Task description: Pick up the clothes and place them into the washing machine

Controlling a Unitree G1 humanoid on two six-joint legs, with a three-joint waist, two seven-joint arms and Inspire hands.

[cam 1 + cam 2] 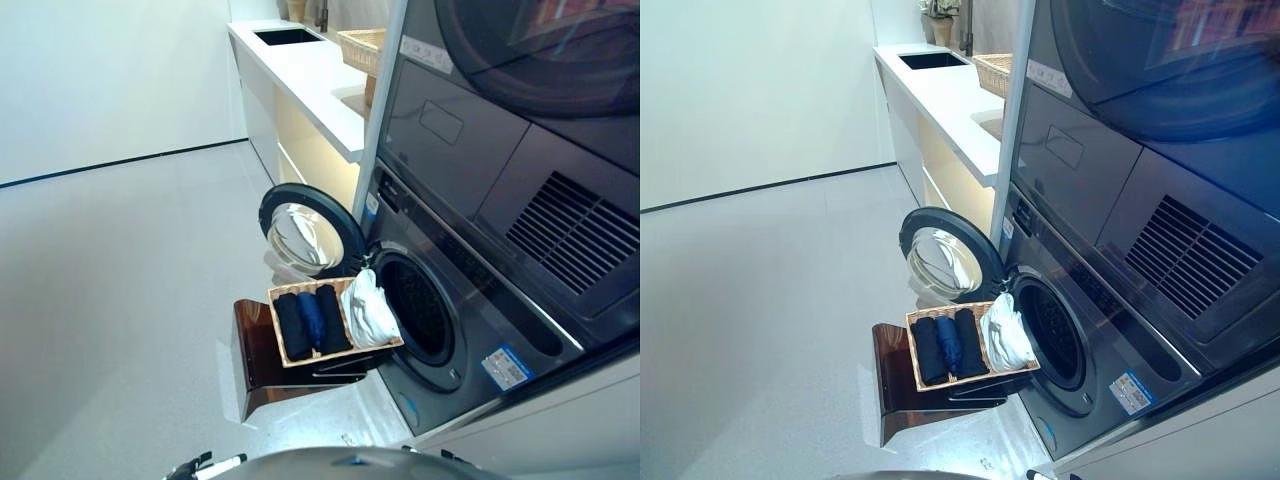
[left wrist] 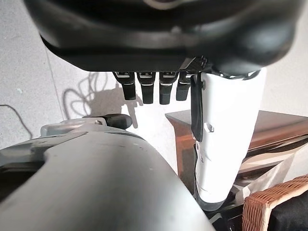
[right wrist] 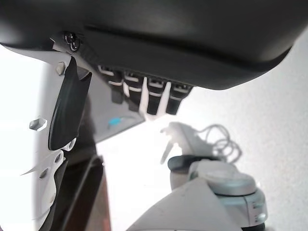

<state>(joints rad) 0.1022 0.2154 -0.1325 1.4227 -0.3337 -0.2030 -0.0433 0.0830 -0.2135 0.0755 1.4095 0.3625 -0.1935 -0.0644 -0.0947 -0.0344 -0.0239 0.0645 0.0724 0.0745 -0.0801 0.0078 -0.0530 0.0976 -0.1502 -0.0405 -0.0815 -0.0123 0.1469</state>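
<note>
A wicker basket [image 1: 310,285] sits on a brown stool [image 1: 258,362] in front of the washing machine [image 1: 470,300]. It holds three dark folded clothes [image 1: 310,320] side by side and a white garment [image 1: 368,310] at the end by the drum opening [image 1: 420,310]. The round door [image 1: 305,230] is swung open to the left. My left hand [image 2: 149,89] hangs low beside the stool with straight fingers and holds nothing; a basket corner [image 2: 274,202] shows past it. My right hand [image 3: 144,96] also hangs with straight fingers, empty.
A dryer [image 1: 520,120] is stacked above the washer. Beyond it runs a white counter [image 1: 310,80] with a sink [image 1: 288,36] and a second wicker basket [image 1: 362,45]. Grey floor [image 1: 120,290] stretches to the left up to a white wall.
</note>
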